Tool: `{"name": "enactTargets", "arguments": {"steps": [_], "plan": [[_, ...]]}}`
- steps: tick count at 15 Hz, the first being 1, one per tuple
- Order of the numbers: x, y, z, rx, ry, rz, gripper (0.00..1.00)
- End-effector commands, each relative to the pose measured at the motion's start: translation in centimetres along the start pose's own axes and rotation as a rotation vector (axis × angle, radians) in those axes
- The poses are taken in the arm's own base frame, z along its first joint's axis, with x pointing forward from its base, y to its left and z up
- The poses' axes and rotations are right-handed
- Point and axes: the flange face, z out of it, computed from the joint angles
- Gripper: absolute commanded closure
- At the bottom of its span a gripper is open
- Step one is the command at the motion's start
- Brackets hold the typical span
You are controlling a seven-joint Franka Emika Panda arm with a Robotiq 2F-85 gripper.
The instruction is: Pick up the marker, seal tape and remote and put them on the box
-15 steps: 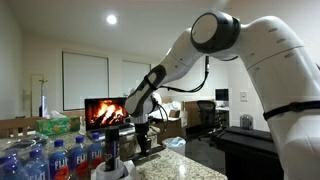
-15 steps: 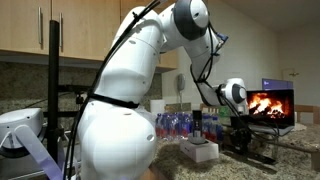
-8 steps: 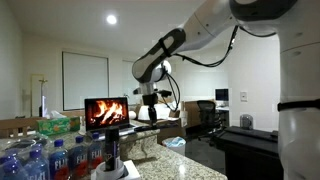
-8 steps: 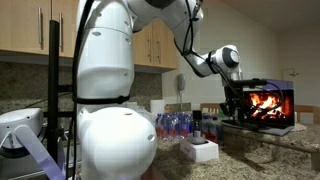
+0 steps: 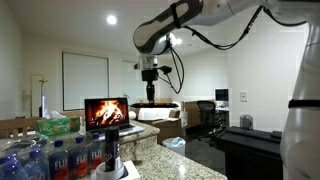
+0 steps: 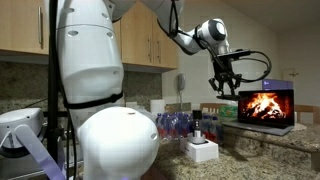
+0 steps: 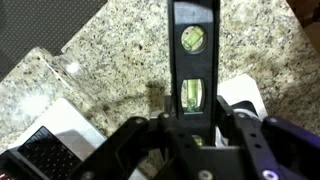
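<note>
My gripper [image 7: 195,125] is shut on the remote [image 7: 193,50], a long black bar with green windows that runs away from the jaws over the granite counter. In both exterior views the gripper [image 5: 150,88] [image 6: 222,82] hangs high above the counter with the remote [image 5: 150,98] in it. The white box [image 6: 201,151] [image 5: 118,170] sits on the counter below and to the side, with a dark upright thing [image 5: 112,146] on it. In the wrist view a white corner [image 7: 246,95] shows beside the remote. I cannot make out the marker or the seal tape.
A laptop showing a fire [image 5: 107,112] [image 6: 265,107] stands open on the counter; its keyboard [image 7: 40,152] shows in the wrist view. Several water bottles [image 5: 50,158] [image 6: 176,124] and a green tissue box [image 5: 58,125] stand nearby.
The arm has risen from just above the counter to about the height of the laptop screen's top, carrying the remote up with it. The jaws have stayed shut on it.
</note>
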Motion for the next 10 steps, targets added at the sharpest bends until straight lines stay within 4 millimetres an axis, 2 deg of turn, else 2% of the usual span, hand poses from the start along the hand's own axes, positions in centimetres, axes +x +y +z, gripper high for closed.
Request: {"name": "enactTargets", "arguments": {"steps": [1,5,7,8,10], "plan": [[4.7,-3.9,-2.2,-0.014,0.026,0.021,0.83],[12.9,-9.3,-3.6,-0.038,0.053,0.064,0.83],[16.5,-11.4,-3.2,-0.035,0.039,0.083,0.83],[17.9,-12.0,-2.2,-0.026,0.024,0.093,0.83],[19.6,-12.8,-0.6,0.006,-0.038,0.126,0.83]]}}
